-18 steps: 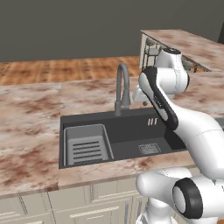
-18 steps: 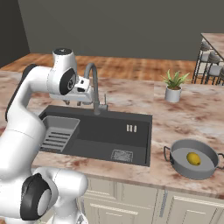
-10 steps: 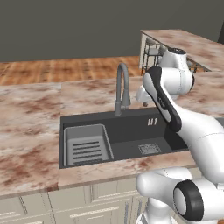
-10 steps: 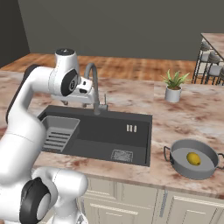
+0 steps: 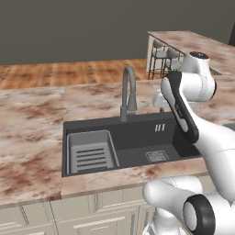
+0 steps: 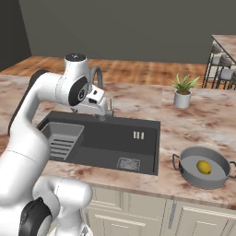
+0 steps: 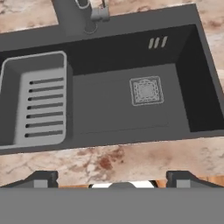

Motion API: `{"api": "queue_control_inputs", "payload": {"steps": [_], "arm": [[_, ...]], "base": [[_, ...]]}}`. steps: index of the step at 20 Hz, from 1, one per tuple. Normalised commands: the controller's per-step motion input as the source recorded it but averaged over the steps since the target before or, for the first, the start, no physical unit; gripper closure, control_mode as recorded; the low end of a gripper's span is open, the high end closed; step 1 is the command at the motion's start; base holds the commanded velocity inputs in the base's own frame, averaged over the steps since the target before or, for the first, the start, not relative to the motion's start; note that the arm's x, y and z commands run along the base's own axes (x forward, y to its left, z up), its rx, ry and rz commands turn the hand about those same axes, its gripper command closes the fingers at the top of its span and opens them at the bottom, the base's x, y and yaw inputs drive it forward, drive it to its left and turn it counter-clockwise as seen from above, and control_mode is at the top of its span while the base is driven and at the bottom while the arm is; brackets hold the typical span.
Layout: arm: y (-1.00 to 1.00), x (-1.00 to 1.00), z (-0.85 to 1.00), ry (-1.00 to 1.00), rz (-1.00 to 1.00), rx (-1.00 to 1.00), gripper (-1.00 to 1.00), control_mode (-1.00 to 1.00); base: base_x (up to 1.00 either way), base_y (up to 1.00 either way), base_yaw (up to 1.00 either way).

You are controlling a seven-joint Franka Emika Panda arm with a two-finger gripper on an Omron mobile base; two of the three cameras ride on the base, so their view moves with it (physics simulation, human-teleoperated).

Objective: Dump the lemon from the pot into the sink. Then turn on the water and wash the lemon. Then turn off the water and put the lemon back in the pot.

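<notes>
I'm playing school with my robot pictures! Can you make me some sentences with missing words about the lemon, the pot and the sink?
1. The lemon lies inside the ____.
2. The pot stands on the counter to the ____ of the sink in the right base view.
3. The gripper has its jaws ____.
4. The ribbed rack sits inside the ____.

Missing words: pot; right; open; sink

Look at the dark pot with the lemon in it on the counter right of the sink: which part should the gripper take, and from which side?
Probably a loop handle. The pot is wide and shallow, likely too broad for the open gripper. The handle facing the sink looks nearest, so come down on it from above. The lemon sits loose inside, so keep the pot level until it is over the basin.
</notes>
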Motion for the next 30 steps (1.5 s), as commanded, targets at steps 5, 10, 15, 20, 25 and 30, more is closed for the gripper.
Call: {"api": "queue_control_inputs", "payload": {"steps": [5,10,15,20,25,30], "arm": [[-0.29,-0.26,-0.06,0.0,-0.19,0.01,-1.0,-1.0],[-0.32,-0.26,-0.15,0.0,-0.22,0.0,-1.0,-1.0],[-0.33,-0.22,-0.21,0.0,-0.23,0.0,-1.0,-1.0],[-0.41,-0.23,-0.2,0.0,-0.19,0.0,-1.0,-1.0],[-0.48,-0.26,-0.19,0.0,-0.15,0.01,-1.0,-1.0],[-0.51,-0.25,-0.17,0.0,-0.15,0.03,-1.0,-1.0]], "base": [[0.0,0.0,0.0],[0.0,0.0,0.0],[0.0,0.0,0.0],[0.0,0.0,0.0],[0.0,0.0,0.0],[0.0,0.0,0.0]]}}
